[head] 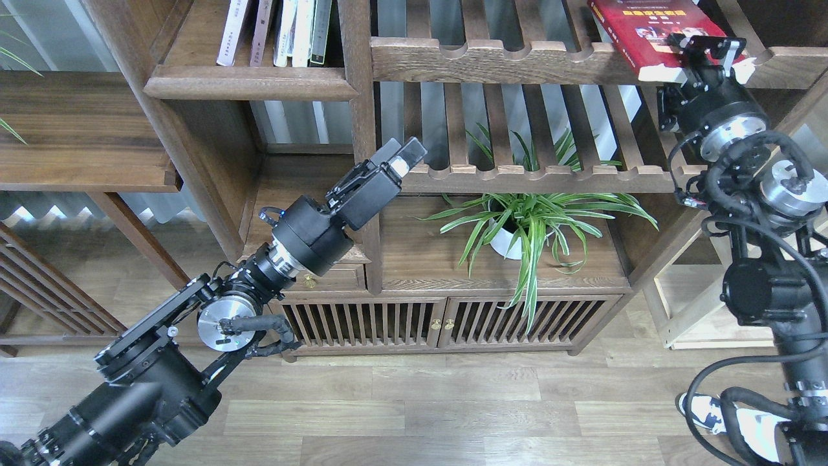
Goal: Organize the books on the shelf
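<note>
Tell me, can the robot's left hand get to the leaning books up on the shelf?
Probably yes. The left hand hangs free below the leaning books; the open front of the solid shelf leaves a way in, but it must rise past that shelf's front edge.

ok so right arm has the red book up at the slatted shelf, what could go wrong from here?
1. The right tool holds the red book only at its near edge; the book could twist or slip out.
2. The book overhangs the scalloped rail and could catch on it.
3. If dropped, it could hit the spider plant below.
</note>
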Robot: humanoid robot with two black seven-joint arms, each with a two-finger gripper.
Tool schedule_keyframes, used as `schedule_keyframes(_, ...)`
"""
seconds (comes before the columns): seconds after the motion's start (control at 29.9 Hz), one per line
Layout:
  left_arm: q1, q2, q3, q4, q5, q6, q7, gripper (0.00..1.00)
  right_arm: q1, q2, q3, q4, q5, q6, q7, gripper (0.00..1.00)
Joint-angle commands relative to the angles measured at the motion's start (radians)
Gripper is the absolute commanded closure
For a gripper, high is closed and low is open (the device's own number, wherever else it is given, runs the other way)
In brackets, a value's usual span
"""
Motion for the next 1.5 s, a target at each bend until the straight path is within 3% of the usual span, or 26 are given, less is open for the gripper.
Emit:
schedule_keyframes(0.0,-0.001,0.006,-0.003,0.0,0.0,0.0,0.0,0.01,0.001,0.018,0.011,0.0,0.0,0.005,0.005,0.83)
schedule_keyframes(0.23,0.007,0.008,-0.003,0.002,0.0,0.0,0.002,0.01,-0.002,0.035,0.017,0.002,0.0,0.147,0.024,0.96)
schedule_keyframes(0.6,0.007,0.005,-0.003,0.028,0.0,0.0,0.002,0.01,-0.02,0.078,0.011,0.005,0.002,0.327,0.025,0.96)
schedule_keyframes(0.94,-0.001,0.005,-0.004,0.029,-0.052,0.0,0.022,0.01,-0.106,0.106,-0.047,0.031,0.006,0.612,0.012,0.96)
schedule_keyframes(1.24,-0.004,0.014,-0.007,0.029,-0.276,0.0,0.17,0.01,-0.172,0.112,-0.173,0.045,0.006,0.821,0.014,0.96)
schedule_keyframes(1.37,-0.005,0.029,-0.01,0.029,-0.36,0.0,0.204,0.02,-0.181,0.112,-0.207,0.051,0.005,0.845,0.014,0.97)
schedule_keyframes(1.47,-0.007,0.042,-0.01,0.029,-0.44,0.0,0.253,0.03,-0.18,0.112,-0.221,0.054,0.005,0.846,0.014,0.97)
